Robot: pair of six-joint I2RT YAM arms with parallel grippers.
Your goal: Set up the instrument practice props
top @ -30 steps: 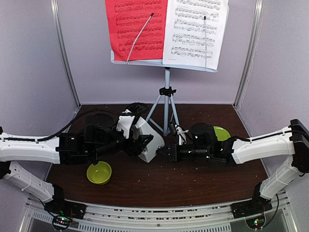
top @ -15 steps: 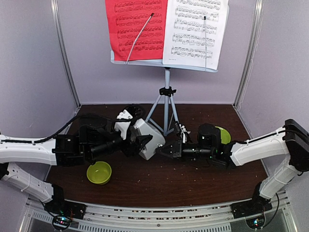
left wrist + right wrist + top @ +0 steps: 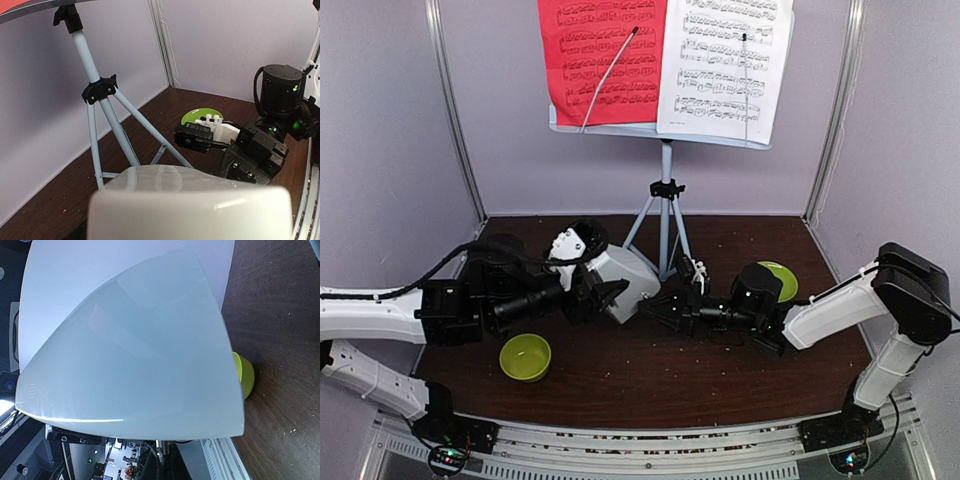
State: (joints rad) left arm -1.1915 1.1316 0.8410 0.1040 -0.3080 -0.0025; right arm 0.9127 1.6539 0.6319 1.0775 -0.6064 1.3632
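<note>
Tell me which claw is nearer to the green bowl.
Left. The left claw, holding the metronome, is behind the bowl to its right; the right claw is farther right.

Red sheet (image 3: 600, 55) and white sheet (image 3: 725, 65) leaned side by side on the music stand (image 3: 666, 180); white metronome (image 3: 623, 280) tilted beside its tripod.

White-shelled arms (image 3: 370, 315), black joints (image 3: 757, 287), black cables (image 3: 440, 268).

This is a robotics lab test cell. Plain grey wall panels (image 3: 380, 120) framed by metal posts (image 3: 455, 110) enclose a dark wooden bench (image 3: 650, 385). A left arm (image 3: 370, 312) and a right arm (image 3: 835, 300) are bolted along its aluminium rail (image 3: 640, 447).
</note>
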